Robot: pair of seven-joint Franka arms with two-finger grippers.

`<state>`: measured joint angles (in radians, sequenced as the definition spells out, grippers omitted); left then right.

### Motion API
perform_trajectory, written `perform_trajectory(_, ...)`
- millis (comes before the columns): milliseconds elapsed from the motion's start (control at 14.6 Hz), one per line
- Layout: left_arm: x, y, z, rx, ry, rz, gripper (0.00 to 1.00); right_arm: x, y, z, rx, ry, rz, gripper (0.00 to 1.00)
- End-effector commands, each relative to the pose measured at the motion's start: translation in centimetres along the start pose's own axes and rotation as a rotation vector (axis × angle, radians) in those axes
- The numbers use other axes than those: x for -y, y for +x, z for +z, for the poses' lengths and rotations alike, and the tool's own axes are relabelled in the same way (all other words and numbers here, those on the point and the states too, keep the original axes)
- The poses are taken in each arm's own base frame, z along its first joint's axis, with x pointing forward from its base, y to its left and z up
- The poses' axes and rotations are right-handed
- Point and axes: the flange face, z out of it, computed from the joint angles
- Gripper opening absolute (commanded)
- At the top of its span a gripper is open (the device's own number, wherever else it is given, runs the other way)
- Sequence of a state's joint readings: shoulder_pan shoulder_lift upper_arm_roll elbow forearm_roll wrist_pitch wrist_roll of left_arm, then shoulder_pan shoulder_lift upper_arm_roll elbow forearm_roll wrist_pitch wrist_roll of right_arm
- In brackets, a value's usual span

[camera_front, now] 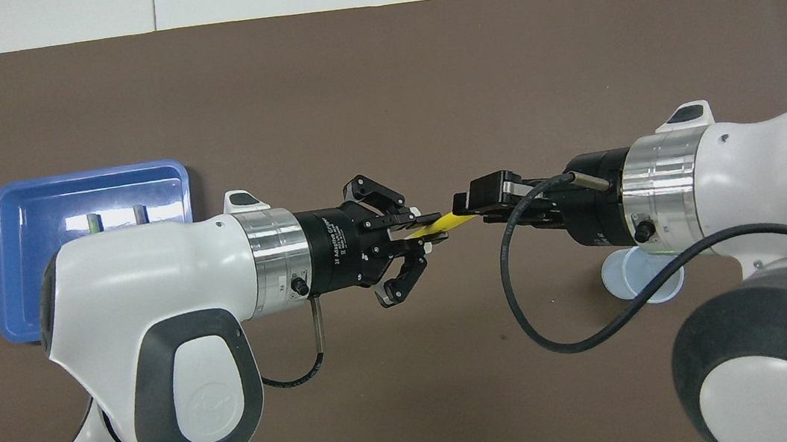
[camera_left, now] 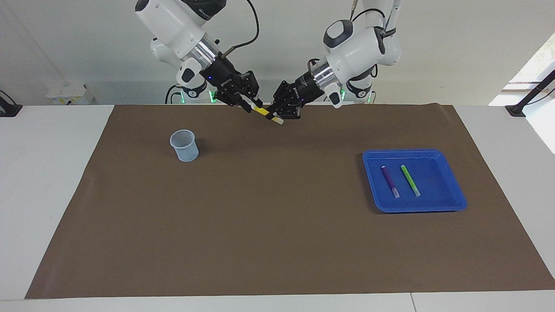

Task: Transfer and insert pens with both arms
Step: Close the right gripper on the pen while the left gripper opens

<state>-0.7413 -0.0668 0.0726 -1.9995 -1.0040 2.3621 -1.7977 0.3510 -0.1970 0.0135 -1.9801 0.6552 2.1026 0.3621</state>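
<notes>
Slim yellow plastic marker pen, pale cap, top-centre of frame, midair over matte brown paper mat. Left gripper fingers clenched on its capped end; right gripper at other end, fingers' state can't tell.

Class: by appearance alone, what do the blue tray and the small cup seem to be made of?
Blue tray: probably moulded plastic, glossy; its floor reflects light in the overhead view. Cup: likely thin translucent plastic, pale bluish-grey, with a matte look.
</notes>
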Motion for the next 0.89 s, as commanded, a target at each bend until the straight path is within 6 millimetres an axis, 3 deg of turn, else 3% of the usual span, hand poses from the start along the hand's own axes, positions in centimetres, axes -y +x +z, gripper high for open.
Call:
perform_trajectory(0, 0.61, 0.49, -0.70, 0.015, -0.012, -0.021, 0.00, -0.09, -0.23, 0.21, -0.007, 0.011, -0.001, 0.29)
perform_trajectory(342, 0.72, 0.41, -0.61, 0.017, -0.011, -0.021, 0.00, -0.04, -0.13, 0.17, -0.013, 0.013, -0.001, 0.26)
perform_trajectory(820, 0.64, 0.44, -0.68, 0.018, -0.013, -0.023, 0.00, -0.04, 0.07, -0.01, -0.029, 0.018, 0.000, 0.31)
